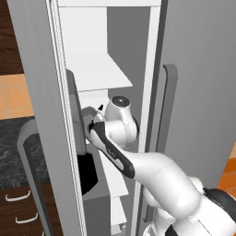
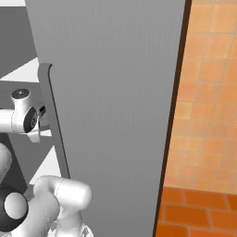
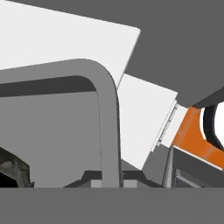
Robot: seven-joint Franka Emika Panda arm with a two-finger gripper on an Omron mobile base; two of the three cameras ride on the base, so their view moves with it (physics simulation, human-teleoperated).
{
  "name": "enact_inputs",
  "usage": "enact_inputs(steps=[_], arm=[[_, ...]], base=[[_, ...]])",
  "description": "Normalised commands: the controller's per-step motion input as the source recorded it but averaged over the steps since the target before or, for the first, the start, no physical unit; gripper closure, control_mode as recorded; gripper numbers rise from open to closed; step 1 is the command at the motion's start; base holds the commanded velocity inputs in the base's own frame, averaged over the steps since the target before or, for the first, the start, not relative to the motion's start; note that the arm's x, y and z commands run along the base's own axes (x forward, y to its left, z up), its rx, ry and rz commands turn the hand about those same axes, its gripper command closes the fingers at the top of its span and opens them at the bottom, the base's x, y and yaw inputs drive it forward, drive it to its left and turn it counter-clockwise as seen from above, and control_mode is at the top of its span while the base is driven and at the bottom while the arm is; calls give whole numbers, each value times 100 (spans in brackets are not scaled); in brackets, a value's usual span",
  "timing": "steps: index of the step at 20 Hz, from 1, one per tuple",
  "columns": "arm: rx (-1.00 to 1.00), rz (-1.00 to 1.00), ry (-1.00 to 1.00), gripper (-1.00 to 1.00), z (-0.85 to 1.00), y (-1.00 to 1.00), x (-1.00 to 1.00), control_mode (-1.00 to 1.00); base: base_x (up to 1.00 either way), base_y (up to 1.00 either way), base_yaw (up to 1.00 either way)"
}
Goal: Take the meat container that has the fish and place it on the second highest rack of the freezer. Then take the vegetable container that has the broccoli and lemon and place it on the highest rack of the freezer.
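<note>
One arm bent leftward, tool [image 1: 87, 120] at grey container's rim inside freezer [image 1: 193, 69]; grip state unclear.

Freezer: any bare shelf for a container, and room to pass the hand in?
The upper white shelf is bare, bordered by the grey back wall and the open door. Lower down it is crowded: the arm fills the narrow opening beside that door, across the lower shelves.

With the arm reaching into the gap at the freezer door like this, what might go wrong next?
1. The hand sits at the grey container's rim; its fingers may slip off the curved rim.
2. The arm fills the narrow opening beside the shelves, so a wide swing may strike a shelf edge or the freezer front.
</note>
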Motion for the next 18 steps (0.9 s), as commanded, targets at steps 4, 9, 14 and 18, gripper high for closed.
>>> enact_inputs(steps=[4,9,14,18], arm=[[5,0,0,100,-13,0,86,-100],[2,0,2,100,-30,11,71,-100],[0,0,0,100,-38,21,52,-100],[0,0,0,-100,-25,29,8,-100]], base=[[0,0,0],[0,0,0],[0,0,0],[0,0,0]])
